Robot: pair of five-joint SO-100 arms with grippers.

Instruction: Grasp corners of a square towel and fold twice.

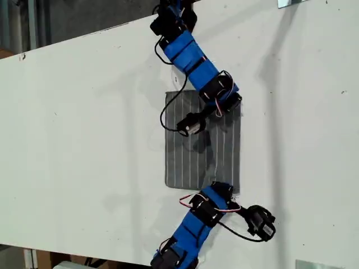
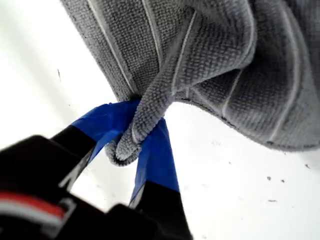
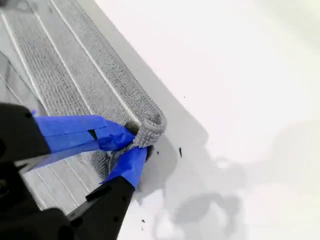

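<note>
Bench (image 1: 84, 168): white, flat, few dark specks.
Towel (image 1: 193, 162): lies spread out on it.
My first pincer (image 2: 134, 146): clamped on a towel corner (image 2: 125, 150).
My second pincer (image 3: 134, 145): clamped on another corner (image 3: 147, 131).

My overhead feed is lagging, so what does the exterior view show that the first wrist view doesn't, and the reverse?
Only the exterior view: the whole towel lying spread out in a rectangle on the table, with both arms, one at each end. Only the first wrist view: my first hand pinching a bunched corner between its blue fingers, lifted off the table. Both show the grey striped towel and the white table.
</note>
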